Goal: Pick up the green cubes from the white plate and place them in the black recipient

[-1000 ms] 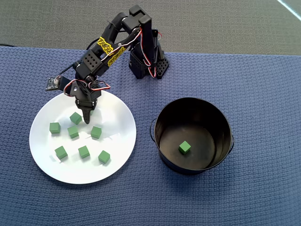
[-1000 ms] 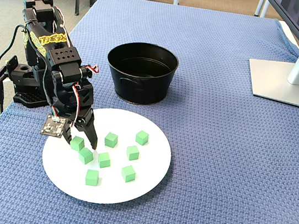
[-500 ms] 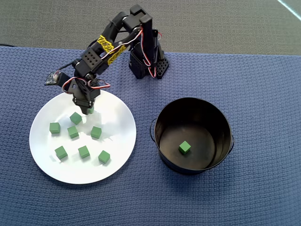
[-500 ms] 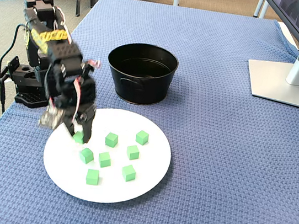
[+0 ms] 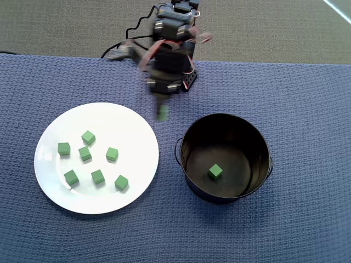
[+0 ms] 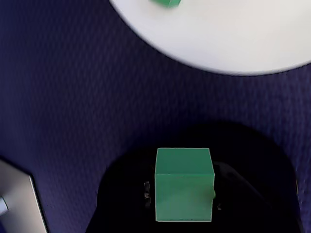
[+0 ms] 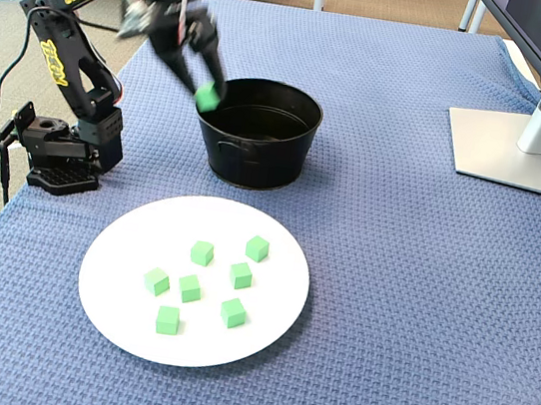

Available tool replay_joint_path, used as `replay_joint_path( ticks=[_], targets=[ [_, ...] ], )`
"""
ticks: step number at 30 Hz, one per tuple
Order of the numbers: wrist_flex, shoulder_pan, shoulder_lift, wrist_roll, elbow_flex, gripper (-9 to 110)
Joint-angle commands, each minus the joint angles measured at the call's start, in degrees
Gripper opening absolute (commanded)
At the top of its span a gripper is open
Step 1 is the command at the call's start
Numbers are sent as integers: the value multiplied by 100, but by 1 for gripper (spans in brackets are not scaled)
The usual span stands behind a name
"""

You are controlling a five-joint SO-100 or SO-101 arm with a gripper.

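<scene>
My gripper (image 5: 163,111) is shut on one green cube (image 5: 163,114), held in the air between the white plate (image 5: 134,150) and the black pot (image 5: 189,137). The arm is motion-blurred. In the fixed view the gripper (image 7: 207,95) holds the cube (image 7: 206,99) just left of the pot's (image 7: 252,155) rim. The wrist view shows the cube (image 6: 184,184) clamped between dark jaws, with the plate's edge (image 6: 233,39) above. Several green cubes (image 5: 98,176) lie on the plate. One more cube (image 5: 215,171) rests inside the pot.
A blue woven cloth (image 5: 307,109) covers the table. The arm's base (image 7: 55,157) stands at the cloth's left edge in the fixed view. A monitor stand (image 7: 510,146) sits at the right, well away from the pot.
The gripper closed on a cube at the plate's upper part, lifted it off and swung it up and across toward the pot. The plate holds one cube fewer.
</scene>
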Motion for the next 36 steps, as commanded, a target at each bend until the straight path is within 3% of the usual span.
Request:
replay_joint_path(
  ticks=[1, 8, 13, 16, 23, 29, 36],
  targets=[
    [-237, -1151, -123, 659, -97, 0],
    [-1942, -1969, -1107, 1055, 1134, 0],
    [-2188, -2039, -1222, 967, 1327, 0],
    [-2021, -2171, -1063, 554, 1362, 34],
    [-1600, -1854, -466, 281, 949, 39],
    [-747, -580, -202, 325, 105, 35],
    [-1143, 1406, -835, 264, 536, 34]
  ],
)
